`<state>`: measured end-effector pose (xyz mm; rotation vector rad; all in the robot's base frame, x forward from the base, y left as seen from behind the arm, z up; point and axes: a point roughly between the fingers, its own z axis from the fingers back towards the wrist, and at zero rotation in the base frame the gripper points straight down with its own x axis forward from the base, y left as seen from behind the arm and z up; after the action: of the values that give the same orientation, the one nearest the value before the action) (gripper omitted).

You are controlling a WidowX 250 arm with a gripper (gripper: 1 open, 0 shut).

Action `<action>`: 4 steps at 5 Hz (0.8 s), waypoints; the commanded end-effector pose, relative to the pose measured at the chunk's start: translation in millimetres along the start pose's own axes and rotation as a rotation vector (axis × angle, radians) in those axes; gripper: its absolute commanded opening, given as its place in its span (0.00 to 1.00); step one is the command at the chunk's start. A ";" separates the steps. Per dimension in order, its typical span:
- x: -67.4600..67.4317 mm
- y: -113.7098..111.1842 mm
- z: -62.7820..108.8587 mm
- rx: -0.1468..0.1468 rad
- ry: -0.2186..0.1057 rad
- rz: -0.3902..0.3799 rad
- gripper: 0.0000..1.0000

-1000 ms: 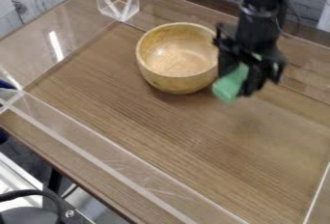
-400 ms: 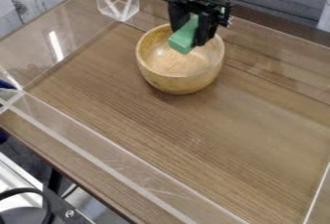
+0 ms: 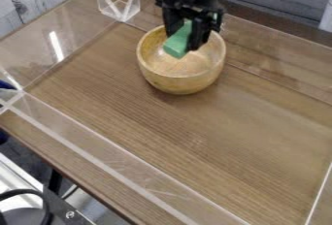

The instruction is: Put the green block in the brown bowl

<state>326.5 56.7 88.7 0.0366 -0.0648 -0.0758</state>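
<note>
A: How much room is there around the work area?

B: The wooden bench is ringed by a low clear wall. Its near edge runs diagonally from the left side down to the lower right. The far edge passes behind the brown bowl. A wide stretch of bare wood lies in front of the bowl and to its right. The clear wall's far left corner sits well apart from the bowl.

A: Anything hard to read?

B: The arm is cut off by the top of the picture, so only its dark lower part shows. The far rim of the bowl is hidden behind the claw. The lower left corner shows dark cables and a pale floor, blurred. The clear wall is easiest to follow by its glints, and on the right side it is faint.

A: And the claw?

B: It points down over the bowl, dark fingers clamped on the green block. The block hangs tilted between them, its lower end over the bowl's pale inside, toward the left side. I cannot tell whether that end touches the bowl's floor.
</note>
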 end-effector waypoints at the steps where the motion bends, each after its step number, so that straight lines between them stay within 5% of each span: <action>1: 4.7 8.1 3.4 0.017 -0.039 -0.006 0.00; 4: 2.9 12.2 -10.0 0.016 -0.025 0.000 0.00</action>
<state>325.3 64.9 64.7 0.0406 -0.0429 -0.0837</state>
